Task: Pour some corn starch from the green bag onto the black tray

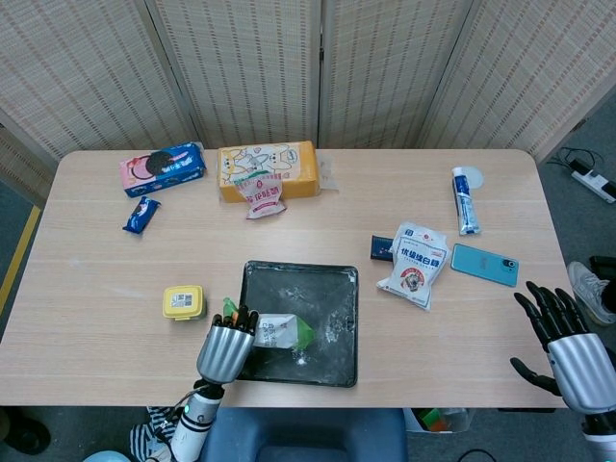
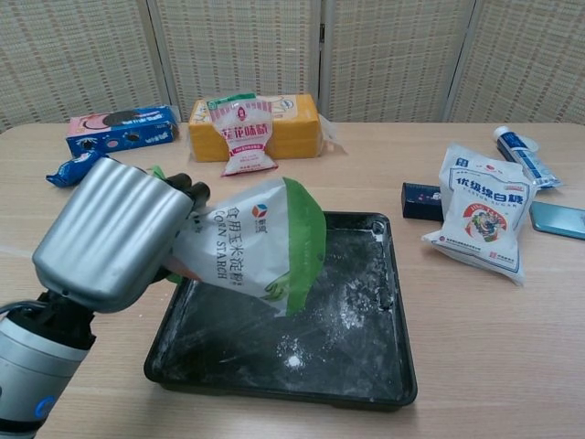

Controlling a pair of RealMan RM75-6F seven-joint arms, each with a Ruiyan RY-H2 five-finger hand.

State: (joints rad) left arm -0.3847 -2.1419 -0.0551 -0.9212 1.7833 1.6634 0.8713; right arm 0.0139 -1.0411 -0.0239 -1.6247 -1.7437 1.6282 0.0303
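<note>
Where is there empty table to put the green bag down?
Bare wood lies between the black metal tray and the yellow cardboard box, and along the near-left edge beyond the small yellow tub. The right side around the white packet is crowded.

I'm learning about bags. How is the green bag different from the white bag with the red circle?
The green bag is held tilted over the black tray by the left hand; the white bag lies flat on the table, untouched. One has a green edge, the other blue print. Both are soft pouches.

table (image 1: pixel 289 241) | black tray (image 1: pixel 342 361) | phone (image 1: pixel 484 265) | toothpaste (image 1: pixel 466 201) | yellow box (image 1: pixel 268 170)
</note>
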